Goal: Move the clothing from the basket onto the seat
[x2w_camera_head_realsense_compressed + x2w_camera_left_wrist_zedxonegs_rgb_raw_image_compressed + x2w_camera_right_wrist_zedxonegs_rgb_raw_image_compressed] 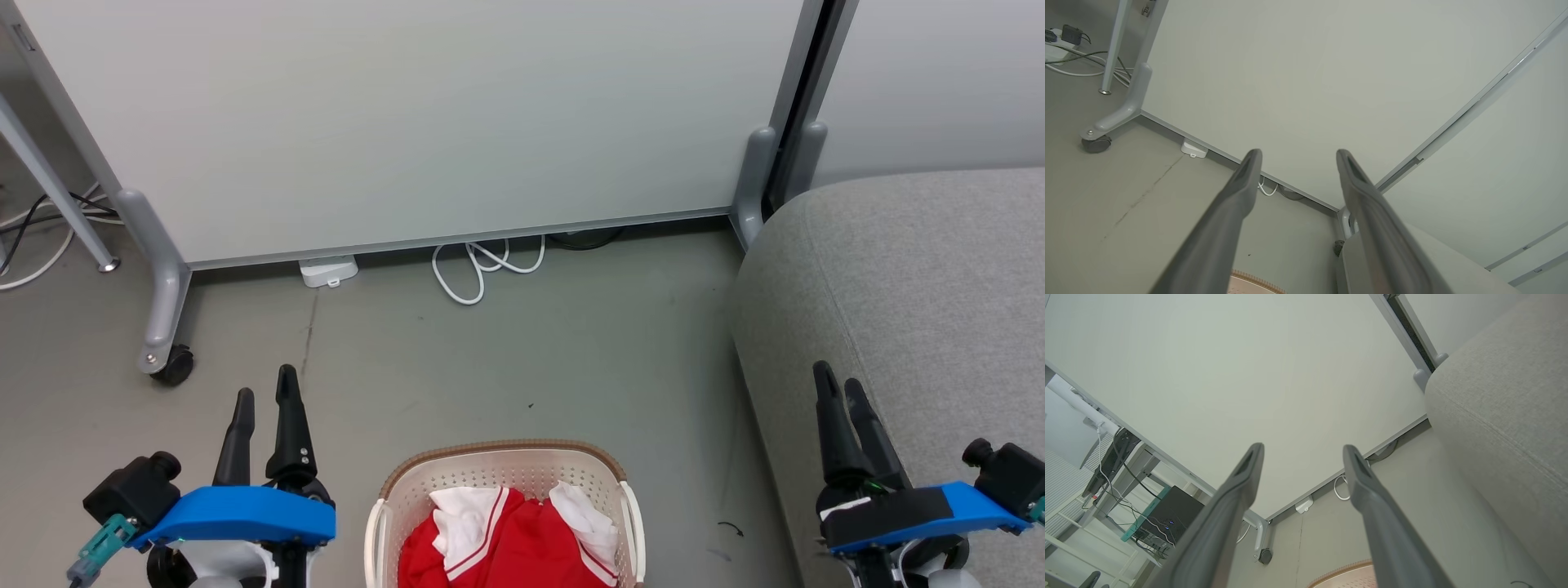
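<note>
Your left gripper (pixel 265 385) hovers left of the oval cream-white perforated plastic basket (pixel 506 451), and your right gripper (pixel 837 377) hangs over the near edge of the large light grey upholstered seat (pixel 922 278). Both pairs of fingers stand apart and hold nothing. The soft red clothing with white stripes and collar parts (pixel 506 549) lies heaped in the basket, low between your arms. The head view cuts off much of the heap, so you may reach in half blind. A fingertip could snag a perforation or the brown rim and tip the light basket. A shallow pinch could let a trailing sleeve catch the rim, or drop a garment on the grey floor (pixel 522 359) short of the seat.
</note>
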{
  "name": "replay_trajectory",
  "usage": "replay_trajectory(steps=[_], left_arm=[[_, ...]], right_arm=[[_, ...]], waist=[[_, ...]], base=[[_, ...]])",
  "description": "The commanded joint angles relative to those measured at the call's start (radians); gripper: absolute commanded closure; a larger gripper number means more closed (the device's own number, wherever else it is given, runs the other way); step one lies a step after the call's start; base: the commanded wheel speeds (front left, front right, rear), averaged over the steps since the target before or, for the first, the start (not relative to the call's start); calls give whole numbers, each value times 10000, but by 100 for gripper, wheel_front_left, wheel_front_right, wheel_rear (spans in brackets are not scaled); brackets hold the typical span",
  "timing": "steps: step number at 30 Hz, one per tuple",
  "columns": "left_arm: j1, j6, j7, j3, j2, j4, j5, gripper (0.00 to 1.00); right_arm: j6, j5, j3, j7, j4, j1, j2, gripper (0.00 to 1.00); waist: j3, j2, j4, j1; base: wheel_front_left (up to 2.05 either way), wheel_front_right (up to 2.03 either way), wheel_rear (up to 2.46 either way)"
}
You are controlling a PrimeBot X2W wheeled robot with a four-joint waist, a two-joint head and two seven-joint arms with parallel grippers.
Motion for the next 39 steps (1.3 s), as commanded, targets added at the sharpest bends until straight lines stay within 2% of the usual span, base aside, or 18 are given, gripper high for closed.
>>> replay_trajectory(steps=[1, 17, 39], left_arm=[[-271, 45, -110, -63, 68, -124, 422, 0], [-289, 241, -542, -439, 74, -234, 2504, 0], [-314, 306, -1023, -808, 79, -233, 4427, 0]], right_arm=[[17, -360, 45, -108, -103, -218, -74, 0], [21, -2185, 205, -550, -64, -270, -89, 0], [25, -4126, 500, -1028, -193, -300, -107, 0]], waist=[[0, 0, 4, 0], [-12, 0, 68, 0], [2, 0, 143, 0]], base=[[0, 0, 0], [0, 0, 0], [0, 0, 0]])
